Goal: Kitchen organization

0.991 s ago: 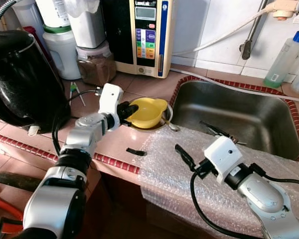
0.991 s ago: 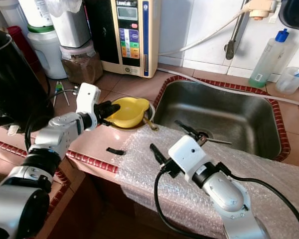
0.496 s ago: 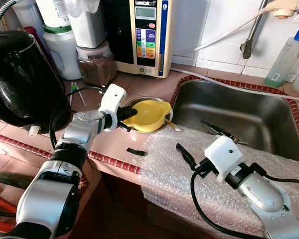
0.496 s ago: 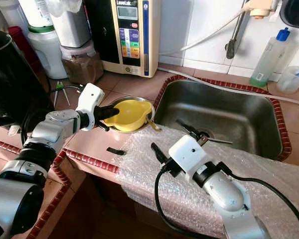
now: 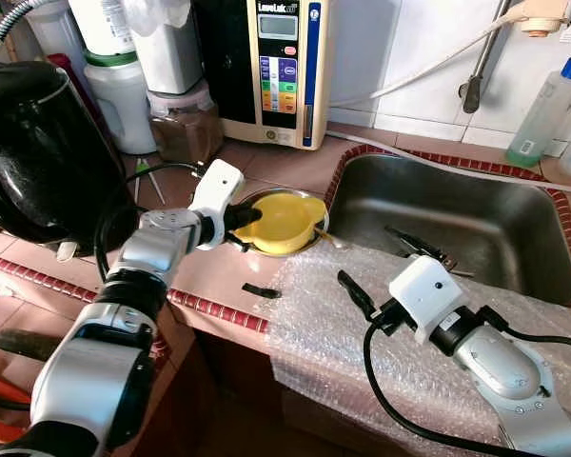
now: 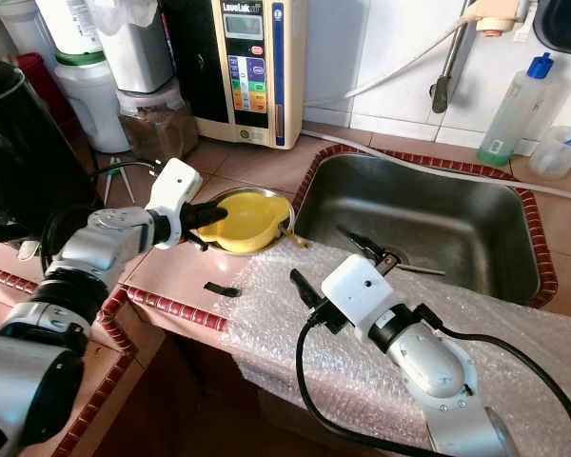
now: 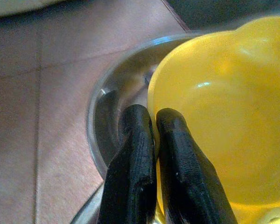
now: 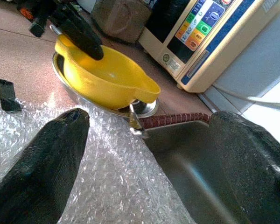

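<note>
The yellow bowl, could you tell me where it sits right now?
The yellow bowl sits in a steel bowl on the counter, just left of the sink, its rim pinched by the left gripper.

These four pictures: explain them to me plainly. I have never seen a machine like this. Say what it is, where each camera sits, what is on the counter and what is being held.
This is a walking humanoid robot with two silver arms, each ending in two black fingers. Two pictures come from cameras in its head, looking down at a tiled kitchen counter; the other two come from cameras on its wrists.

The left gripper is shut on the rim of a yellow bowl, which sits in a steel bowl beside the sink. The right gripper hovers open above a sheet of bubble wrap. A black kettle and a water machine stand further back.
</note>
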Tool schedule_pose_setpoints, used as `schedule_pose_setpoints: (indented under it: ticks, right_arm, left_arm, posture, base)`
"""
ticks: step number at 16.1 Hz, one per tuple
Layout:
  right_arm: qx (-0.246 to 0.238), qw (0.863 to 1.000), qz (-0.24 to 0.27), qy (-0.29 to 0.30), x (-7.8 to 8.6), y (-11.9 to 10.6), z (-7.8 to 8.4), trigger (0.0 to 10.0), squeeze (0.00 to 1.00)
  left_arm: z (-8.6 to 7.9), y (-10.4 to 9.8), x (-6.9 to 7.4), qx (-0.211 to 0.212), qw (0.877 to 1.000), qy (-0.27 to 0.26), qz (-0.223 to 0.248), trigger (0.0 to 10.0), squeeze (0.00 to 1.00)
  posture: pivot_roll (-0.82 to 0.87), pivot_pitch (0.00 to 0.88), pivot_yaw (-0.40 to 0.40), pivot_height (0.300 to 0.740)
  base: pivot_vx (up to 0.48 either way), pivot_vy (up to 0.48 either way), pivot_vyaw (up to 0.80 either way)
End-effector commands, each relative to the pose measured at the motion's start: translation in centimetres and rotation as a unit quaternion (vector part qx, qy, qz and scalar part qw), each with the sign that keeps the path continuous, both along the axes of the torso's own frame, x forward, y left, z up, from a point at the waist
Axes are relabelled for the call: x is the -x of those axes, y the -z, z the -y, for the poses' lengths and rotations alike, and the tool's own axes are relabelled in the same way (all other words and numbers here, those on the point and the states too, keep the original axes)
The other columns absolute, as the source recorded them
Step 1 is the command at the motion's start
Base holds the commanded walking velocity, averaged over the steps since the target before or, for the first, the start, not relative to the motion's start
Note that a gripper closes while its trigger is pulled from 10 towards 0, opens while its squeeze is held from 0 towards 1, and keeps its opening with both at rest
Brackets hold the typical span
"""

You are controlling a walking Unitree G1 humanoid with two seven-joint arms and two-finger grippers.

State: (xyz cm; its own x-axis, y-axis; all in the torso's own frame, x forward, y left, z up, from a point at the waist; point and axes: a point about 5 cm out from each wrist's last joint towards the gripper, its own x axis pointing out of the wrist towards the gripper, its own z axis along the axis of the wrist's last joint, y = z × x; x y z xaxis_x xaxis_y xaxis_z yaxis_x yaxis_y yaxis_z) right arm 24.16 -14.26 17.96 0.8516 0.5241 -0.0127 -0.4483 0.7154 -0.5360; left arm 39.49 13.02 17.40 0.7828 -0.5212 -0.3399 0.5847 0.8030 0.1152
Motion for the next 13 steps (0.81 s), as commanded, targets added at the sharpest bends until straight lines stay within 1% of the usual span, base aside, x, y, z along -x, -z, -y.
schedule_pose_setpoints:
  ticks: [1,2,3,4,5,6,7,10,11,13]
  right_arm:
    - [0.000,1.000,0.004,0.004,0.0,-0.2,0.2,10.0,0.00]
    - [0.000,1.000,0.003,0.002,0.0,-0.1,0.1,10.0,0.00]
    - [-0.001,1.000,0.004,0.001,-0.1,-0.1,0.0,10.0,0.00]
    - [-0.002,1.000,0.007,0.002,-0.3,-0.2,0.0,10.0,0.00]
    - [-0.003,1.000,0.009,0.003,-0.5,-0.2,0.1,10.0,0.00]
    - [-0.003,1.000,0.011,0.004,-0.7,-0.3,0.0,10.0,0.00]
    - [-0.005,1.000,0.013,0.005,-0.7,-0.4,0.0,10.0,0.00]
    - [-0.008,1.000,0.016,0.006,-0.9,-0.5,-0.1,10.0,0.00]
    - [-0.009,1.000,0.018,0.010,-1.0,-0.5,-0.1,10.0,0.00]
    - [-0.034,0.998,0.028,0.035,-1.4,-0.9,0.2,10.0,0.00]
  left_arm:
    - [-0.1,-0.5,-0.2,0.002,1.000,-0.010,0.009,0.0,0.00]
    - [-0.1,-0.6,-0.3,0.006,1.000,-0.019,0.024,0.0,0.00]
    - [-0.1,-0.7,-0.3,0.020,0.999,-0.032,0.037,0.0,0.00]
    - [0.0,-1.1,-0.3,0.045,0.996,-0.048,0.068,0.0,0.00]
    - [0.0,-1.3,-0.3,0.063,0.993,-0.061,0.075,0.0,0.00]
    - [-0.1,-1.3,-0.3,0.073,0.991,-0.073,0.081,0.0,0.00]
    - [-0.1,-1.6,-0.3,0.079,0.989,-0.078,0.094,0.0,0.00]
    - [-0.1,-1.6,-0.3,0.087,0.987,-0.087,0.105,0.0,0.00]
    - [-0.2,-1.9,-0.3,0.095,0.984,-0.093,0.119,0.0,0.00]
    - [-0.4,-2.8,-0.3,0.096,0.973,-0.111,0.179,0.0,0.00]
  posture:
    - [0.03,0.041,0.077,0.740]
    - [0.04,0.043,0.069,0.740]
    - [0.04,0.040,0.063,0.740]
    - [0.04,0.038,0.059,0.740]
    - [0.05,0.033,0.055,0.740]
    - [0.05,0.027,0.054,0.740]
    - [0.05,0.026,0.053,0.740]
    - [0.05,0.020,0.048,0.740]
    - [0.04,0.018,0.046,0.740]
    - [0.04,0.016,0.044,0.740]
  base:
    - [0.000,0.000,0.00]
    - [0.000,0.000,0.00]
    - [0.000,0.000,0.00]
    - [0.000,0.000,0.00]
    - [0.000,0.000,0.00]
    - [0.000,0.000,0.00]
    - [0.000,0.000,0.00]
    - [0.000,0.000,0.00]
    - [0.000,0.000,0.00]
    - [0.000,0.000,0.00]
